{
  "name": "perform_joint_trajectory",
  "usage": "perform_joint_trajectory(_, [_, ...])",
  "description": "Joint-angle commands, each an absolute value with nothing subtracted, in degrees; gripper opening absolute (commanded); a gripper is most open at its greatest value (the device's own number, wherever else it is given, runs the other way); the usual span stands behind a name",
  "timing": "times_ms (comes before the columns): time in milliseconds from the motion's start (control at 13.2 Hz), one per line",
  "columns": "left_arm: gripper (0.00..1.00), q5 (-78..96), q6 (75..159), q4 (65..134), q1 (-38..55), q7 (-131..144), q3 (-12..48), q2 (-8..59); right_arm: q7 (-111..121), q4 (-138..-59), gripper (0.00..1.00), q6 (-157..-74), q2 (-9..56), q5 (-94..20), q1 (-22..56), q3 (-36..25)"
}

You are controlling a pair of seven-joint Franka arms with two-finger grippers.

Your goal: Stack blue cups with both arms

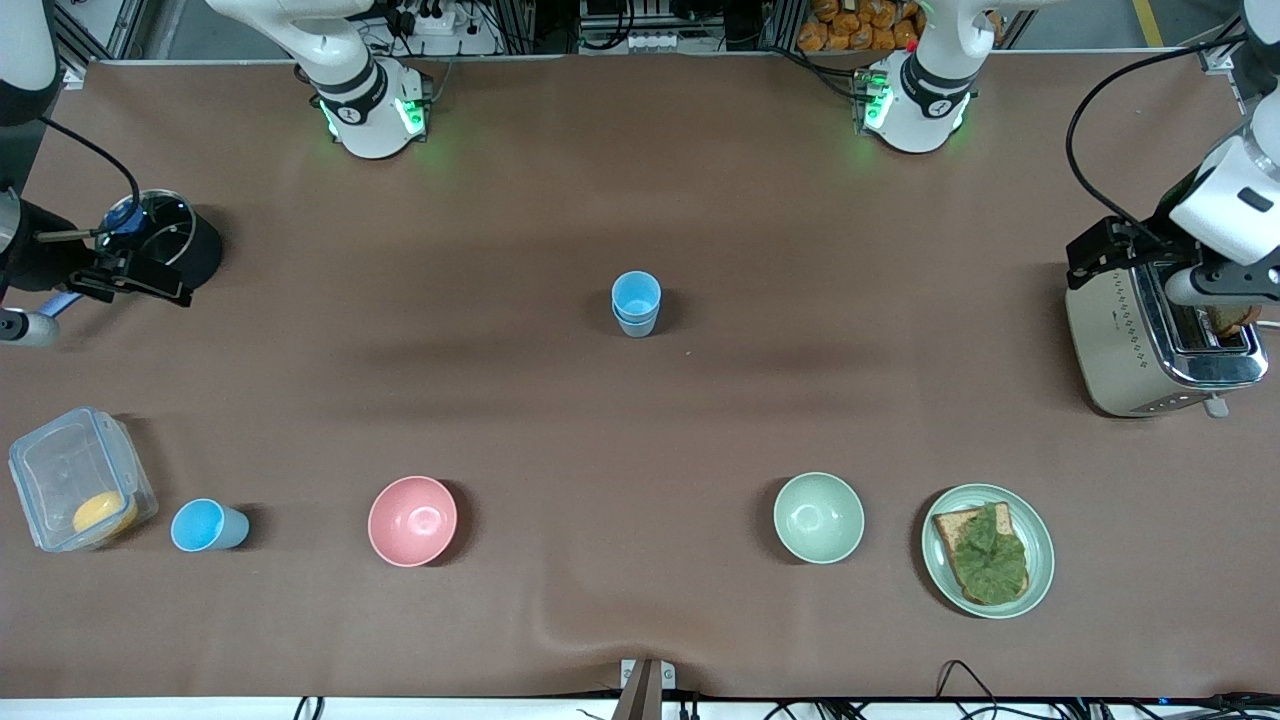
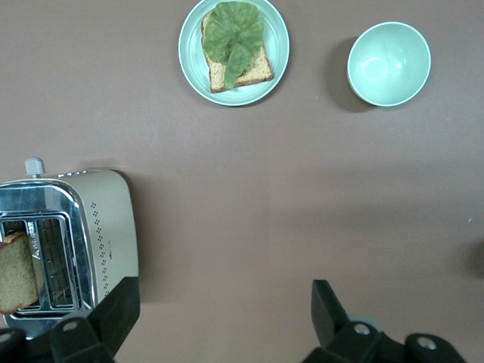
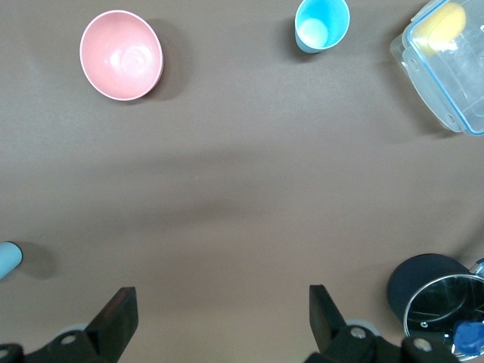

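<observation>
Two blue cups [image 1: 636, 305] stand nested one in the other at the middle of the table; the stack's edge also shows in the right wrist view [image 3: 7, 259]. A single sky-blue cup [image 1: 207, 525] [image 3: 321, 24] stands near the front camera, between a clear box and a pink bowl. My right gripper [image 1: 128, 275] [image 3: 219, 318] is open and empty, up over the table beside a black pot at the right arm's end. My left gripper [image 1: 1112, 250] [image 2: 223, 314] is open and empty, up beside a toaster at the left arm's end.
The black pot [image 1: 170, 240] [image 3: 435, 299], a clear lidded box [image 1: 75, 480] [image 3: 446, 60] and a pink bowl [image 1: 412, 520] [image 3: 121, 55] lie toward the right arm's end. The toaster [image 1: 1150, 340] [image 2: 76, 242], a green bowl [image 1: 818, 517] [image 2: 389, 63] and a plate [image 1: 1040, 545] [image 2: 276, 49] with toast lie toward the left arm's end.
</observation>
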State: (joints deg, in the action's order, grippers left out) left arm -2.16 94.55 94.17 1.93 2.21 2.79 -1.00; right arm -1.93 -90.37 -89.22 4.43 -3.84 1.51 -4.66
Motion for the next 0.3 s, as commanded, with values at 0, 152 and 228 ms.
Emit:
perform_joint_trajectory(0, [1.0, 0.3, 91.5, 92.6, 1.2, 1.1, 3.2, -1.8, -1.3, -89.3, 1.0, -88.3, 4.8, -3.4, 0.5, -4.0])
perform_joint_trajectory(152, [1.0, 2.0, 90.7, 90.7, 1.3, 1.3, 2.9, -1.2, -1.4, -89.3, 1.0, -88.3, 4.8, -3.4, 0.5, -4.0])
perform_joint_trajectory(228, [1.0, 1.9, 90.5, 90.7, 1.3, 1.4, 3.0, -1.2, -1.4, -89.3, 1.0, -88.3, 4.8, -3.4, 0.5, -4.0])
